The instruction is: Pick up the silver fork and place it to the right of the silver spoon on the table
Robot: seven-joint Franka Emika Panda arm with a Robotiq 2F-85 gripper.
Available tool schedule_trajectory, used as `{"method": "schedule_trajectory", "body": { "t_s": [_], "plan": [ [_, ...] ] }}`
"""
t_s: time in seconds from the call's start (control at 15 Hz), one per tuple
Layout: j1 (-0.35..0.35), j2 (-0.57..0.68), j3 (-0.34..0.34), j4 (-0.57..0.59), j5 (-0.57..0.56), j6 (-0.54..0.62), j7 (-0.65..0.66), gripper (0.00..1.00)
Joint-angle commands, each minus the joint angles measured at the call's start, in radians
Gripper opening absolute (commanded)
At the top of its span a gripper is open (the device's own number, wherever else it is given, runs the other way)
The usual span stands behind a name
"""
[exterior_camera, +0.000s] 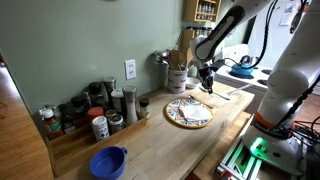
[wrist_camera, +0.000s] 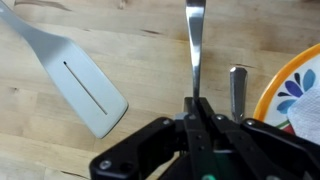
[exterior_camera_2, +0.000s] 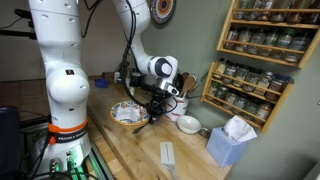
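In the wrist view my gripper (wrist_camera: 196, 102) is shut on the narrow handle of the silver fork (wrist_camera: 195, 45). The fork runs straight up out of the frame, so its tines are hidden. A second silver handle (wrist_camera: 237, 88), apparently the spoon's, lies just to its right, beside the patterned plate (wrist_camera: 300, 85). In both exterior views the gripper (exterior_camera: 207, 80) (exterior_camera_2: 155, 100) hangs low over the light wooden table (exterior_camera: 150, 145) (exterior_camera_2: 130, 150), just past the plate (exterior_camera: 188, 112) (exterior_camera_2: 127, 113). I cannot tell whether the fork touches the wood.
A white slotted spatula (wrist_camera: 85, 85) lies left of the fork. Spice jars (exterior_camera: 95, 112) and a utensil holder (exterior_camera: 177, 75) line the wall. A blue bowl (exterior_camera: 108, 162) sits near the table's end. A white bowl (exterior_camera_2: 187, 124) and a blue tissue box (exterior_camera_2: 232, 142) stand nearby.
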Motion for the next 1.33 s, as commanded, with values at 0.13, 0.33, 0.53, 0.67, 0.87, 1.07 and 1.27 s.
{"method": "schedule_trajectory", "body": {
  "t_s": [0.13,0.33,0.53,0.67,0.87,1.07,1.27],
  "plan": [
    [0.021,0.043,0.026,0.008,0.027,0.082,-0.062,0.02],
    [0.021,0.082,0.027,0.025,0.044,0.113,-0.084,0.02],
    [0.020,0.120,0.028,0.049,0.086,0.131,-0.137,0.02],
    [0.016,0.140,0.028,0.068,0.109,0.125,-0.169,0.02],
    [0.012,0.170,0.028,0.101,0.138,0.116,-0.197,0.02],
    [0.003,0.197,0.027,0.130,0.164,0.110,-0.213,0.02],
    [-0.006,0.224,0.021,0.153,0.169,0.110,-0.211,0.02]
  ]
}}
